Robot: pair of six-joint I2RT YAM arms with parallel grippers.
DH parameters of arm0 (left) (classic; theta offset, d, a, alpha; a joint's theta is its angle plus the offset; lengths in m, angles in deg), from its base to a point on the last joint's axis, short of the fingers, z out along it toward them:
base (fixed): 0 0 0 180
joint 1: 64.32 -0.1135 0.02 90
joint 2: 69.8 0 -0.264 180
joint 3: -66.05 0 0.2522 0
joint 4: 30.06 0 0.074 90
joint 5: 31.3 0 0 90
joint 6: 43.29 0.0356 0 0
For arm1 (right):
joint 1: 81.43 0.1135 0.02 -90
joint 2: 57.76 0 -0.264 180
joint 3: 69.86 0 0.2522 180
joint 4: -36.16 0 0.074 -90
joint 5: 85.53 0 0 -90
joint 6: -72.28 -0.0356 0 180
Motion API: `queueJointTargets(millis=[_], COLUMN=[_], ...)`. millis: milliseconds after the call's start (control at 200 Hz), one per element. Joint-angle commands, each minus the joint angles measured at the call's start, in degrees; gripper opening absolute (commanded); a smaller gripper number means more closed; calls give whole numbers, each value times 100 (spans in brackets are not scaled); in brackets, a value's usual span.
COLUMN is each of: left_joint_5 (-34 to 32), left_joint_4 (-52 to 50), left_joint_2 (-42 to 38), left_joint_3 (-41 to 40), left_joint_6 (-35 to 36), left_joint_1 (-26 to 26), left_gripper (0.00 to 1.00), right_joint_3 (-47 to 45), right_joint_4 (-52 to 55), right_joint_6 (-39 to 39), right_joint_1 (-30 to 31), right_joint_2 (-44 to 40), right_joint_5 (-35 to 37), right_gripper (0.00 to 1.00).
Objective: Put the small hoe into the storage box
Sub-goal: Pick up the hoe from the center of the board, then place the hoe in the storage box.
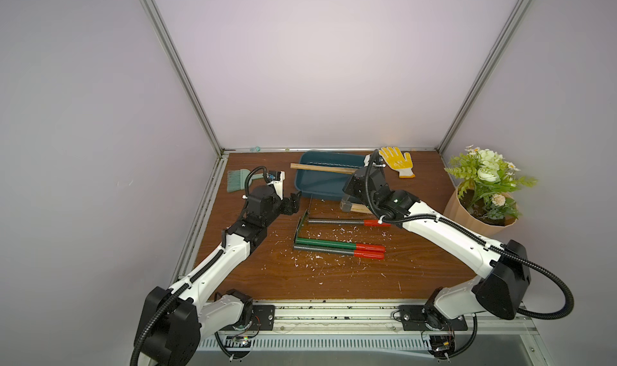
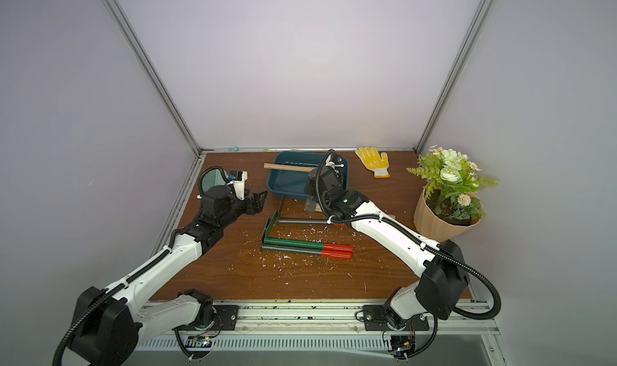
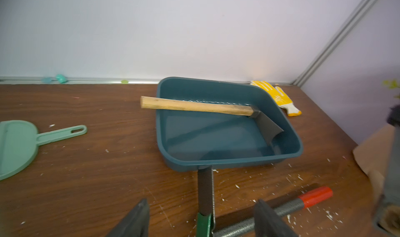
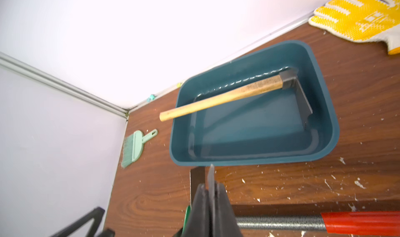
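The dark teal storage box (image 1: 298, 178) (image 3: 227, 162) (image 4: 249, 160) stands at the back of the table. A small hoe (image 1: 320, 168) (image 3: 194, 106) (image 4: 220, 97) with a wooden handle lies in it, head at the right end, handle over the left rim. My right gripper (image 1: 347, 197) (image 4: 211, 185) hovers by the box's front edge, shut on a thin grey blade (image 4: 211, 173). That blade belongs to a second wood-handled small hoe (image 1: 346, 206) (image 2: 310, 206) (image 3: 389, 177) hanging just above the table. My left gripper (image 1: 293, 202) (image 2: 258, 200) (image 3: 201, 203) is open and empty near the box's front left corner.
Three long tools with red grips, two grey and one green, lie mid-table in front of the box. A green hand brush (image 1: 238, 179) lies at the back left, a yellow glove (image 1: 397, 162) at the back right, a potted plant (image 1: 480, 194) far right. White flakes litter the wood.
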Motion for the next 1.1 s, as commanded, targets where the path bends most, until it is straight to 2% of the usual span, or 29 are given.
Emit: queueJointTargets(millis=[0,210,495,741,1096], left_joint_5=[448,816,985,1098,765], left_joint_4=[547,2269,3579,4069,4371], left_joint_2=[3,181,496,1198,1900], left_joint_3=[-114,-722,-882,-416,146], left_joint_6=[137,-410,-458,-393,-120], left_joint_1=[344,577,767,773,768], left_gripper=[77,76,77,77,76], right_joint_3=[407,1227,2236,3122,3387], right_joint_4=[-655,-914,-990,-815,-820], right_joint_6=[-429,-1038,-1806,-1967,-2171], right_joint_1=[-79,-138,-266,-252,-205], right_joint_2=[-11,536,1279,1840,1954], right_joint_5=[232,281,-235,-778,-1120], right_gripper=[0,0,0,0,0])
